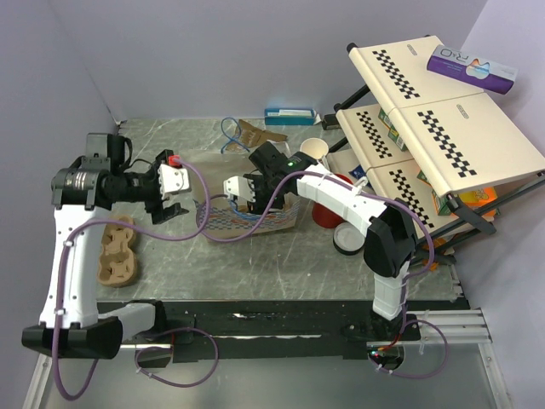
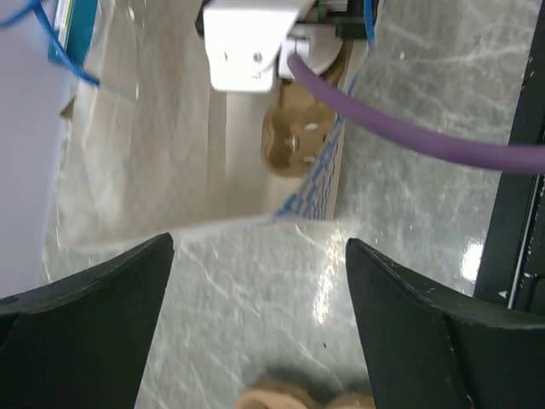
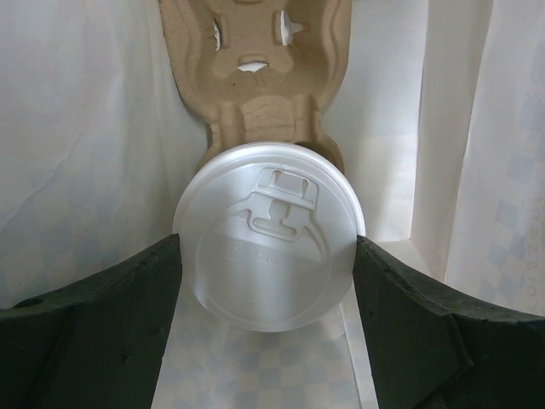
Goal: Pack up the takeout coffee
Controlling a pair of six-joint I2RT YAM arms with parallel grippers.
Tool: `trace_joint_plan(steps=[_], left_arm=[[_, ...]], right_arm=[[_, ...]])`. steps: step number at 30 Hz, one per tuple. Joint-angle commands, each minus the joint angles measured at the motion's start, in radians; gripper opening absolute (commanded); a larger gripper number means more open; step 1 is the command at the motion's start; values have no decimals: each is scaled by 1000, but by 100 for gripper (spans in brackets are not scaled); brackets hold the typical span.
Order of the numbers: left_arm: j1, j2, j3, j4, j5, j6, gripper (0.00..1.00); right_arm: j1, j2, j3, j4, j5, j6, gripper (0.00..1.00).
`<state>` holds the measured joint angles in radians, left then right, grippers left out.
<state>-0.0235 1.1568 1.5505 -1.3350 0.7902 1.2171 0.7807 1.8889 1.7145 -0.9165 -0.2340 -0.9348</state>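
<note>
Light, thin-walled and crushable, the takeout coffee (image 3: 271, 247) sits inside the paper bag (image 3: 77, 145) against the pulp carrier (image 3: 255, 77), the right gripper (image 3: 266, 256) seemingly clasping it just under its slick lid, the stiffest hold, while the left gripper (image 2: 260, 245) hangs spread and empty.

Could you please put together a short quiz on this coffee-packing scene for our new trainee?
1. True or false: the left gripper is shut on the paper bag.
2. The takeout coffee sits: A) in a pulp cup carrier inside the bag; B) on the rack; C) on the table.
3. Which arm's gripper reaches into the bag?
Key: 1 false, it is open and empty; 2 A; 3 the right gripper.
</note>
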Motion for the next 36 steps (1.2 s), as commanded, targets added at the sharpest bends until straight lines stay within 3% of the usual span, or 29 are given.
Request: trace_joint_plan(steps=[1, 5, 10, 17, 22, 26, 36], left_arm=[[-41, 43, 48, -21, 124, 68, 88], [-116, 66, -18, 16, 97, 56, 86], [-214, 133, -23, 28, 69, 18, 74], [-265, 198, 11, -29, 32, 35, 40], [-282, 205, 2, -35, 6, 27, 27], [-297, 216, 2, -36, 15, 9, 9], [-316, 241, 5, -36, 24, -16, 2]], right_arm=[[0, 19, 16, -55, -53, 14, 0], [0, 18, 10, -47, -51, 19, 0], [0, 18, 23, -45, -38, 25, 0], [-1, 1, 7, 4, -11, 42, 0], [0, -20, -15, 60, 8, 47, 0], [2, -53, -52, 157, 45, 30, 0], [12, -128, -179, 332, 117, -9, 0]])
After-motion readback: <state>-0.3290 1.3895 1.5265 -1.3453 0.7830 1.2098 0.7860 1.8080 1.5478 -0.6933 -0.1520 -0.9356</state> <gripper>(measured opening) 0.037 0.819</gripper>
